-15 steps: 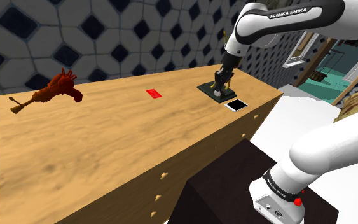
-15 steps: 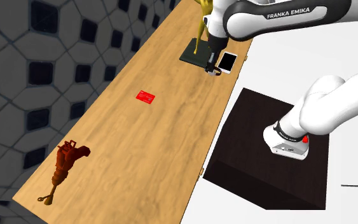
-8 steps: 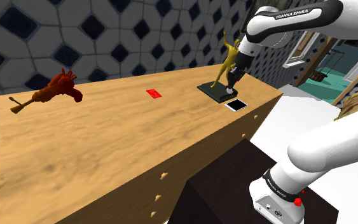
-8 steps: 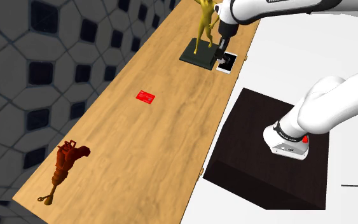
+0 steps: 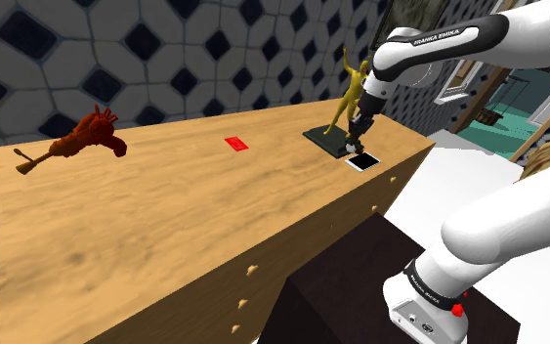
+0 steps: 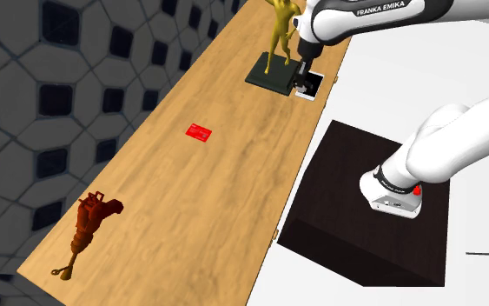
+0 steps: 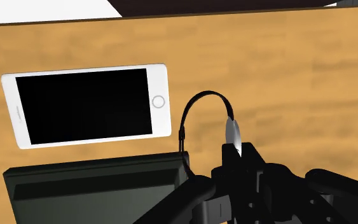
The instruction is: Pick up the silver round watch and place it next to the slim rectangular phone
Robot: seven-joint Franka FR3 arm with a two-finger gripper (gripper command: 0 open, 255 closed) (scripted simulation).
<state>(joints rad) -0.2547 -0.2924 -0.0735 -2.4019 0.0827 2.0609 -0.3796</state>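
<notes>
Wrist view: my all-black two-finger gripper (image 7: 238, 170) is clamping the silver round watch (image 7: 233, 132) in the lower right, over the wooden tabletop (image 7: 298, 63). I am judging it best lowered gently beside the slim white rectangular phone (image 7: 88, 105), left of centre, avoiding the dark flat statue base (image 7: 88, 191), lower left.

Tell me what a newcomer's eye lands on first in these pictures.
The end effector clasps a silver watch close to a white phone at the shoulder view's right end of the wooden counter. Beside them stands a golden figurine on a dark base; a red-brown toy lies at the opposite end.
</notes>
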